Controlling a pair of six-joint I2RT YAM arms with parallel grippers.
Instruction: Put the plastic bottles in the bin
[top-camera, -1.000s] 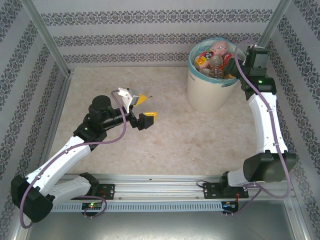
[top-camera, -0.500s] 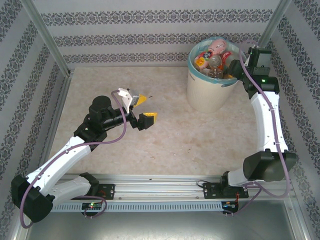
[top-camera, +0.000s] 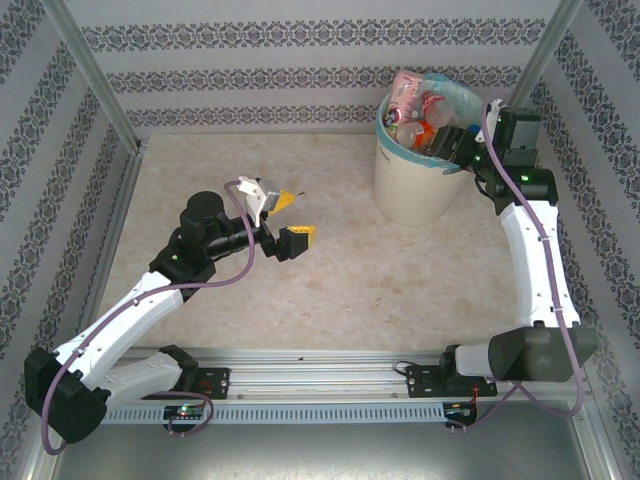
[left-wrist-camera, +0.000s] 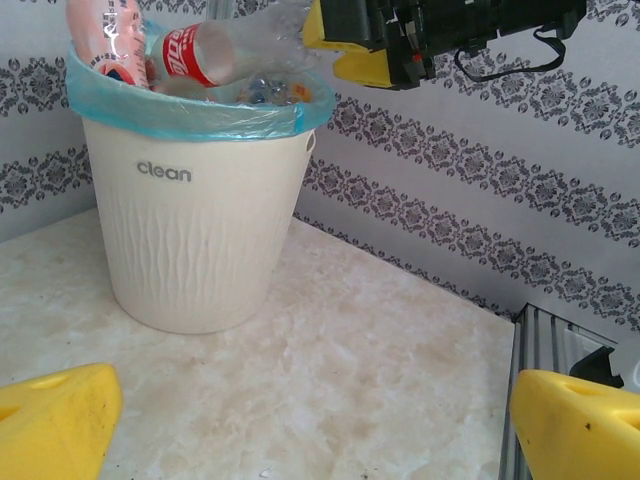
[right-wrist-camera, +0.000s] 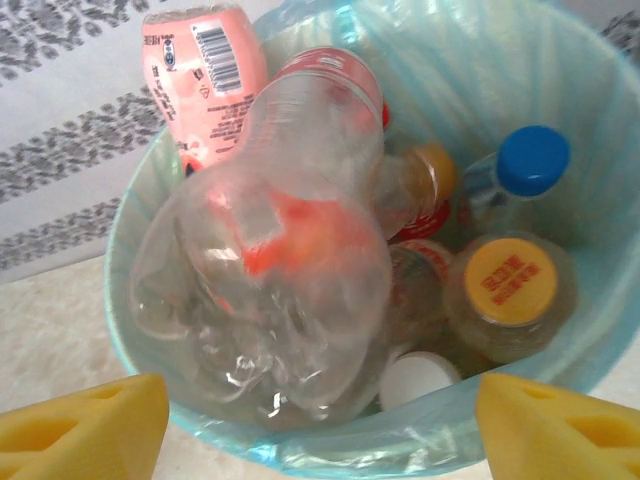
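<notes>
Right gripper (right-wrist-camera: 320, 440) spread wide and empty at the rim of the bin (top-camera: 418, 192) | plastic bottles (right-wrist-camera: 290, 250) heaped in the bin just ahead of its fingers, a crumpled clear one on top | left gripper (top-camera: 294, 219) also wide open, empty, above the table (top-camera: 350, 290), bin well ahead of it

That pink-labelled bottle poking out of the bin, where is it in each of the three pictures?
Top external: the pink-labelled bottle sticks up at the bin's far left rim, upper right of the picture.
Left wrist: top left corner, above the rim.
Right wrist: upper left, barcode showing.
Shared landmark: the teal bag folded over the rim.
</notes>
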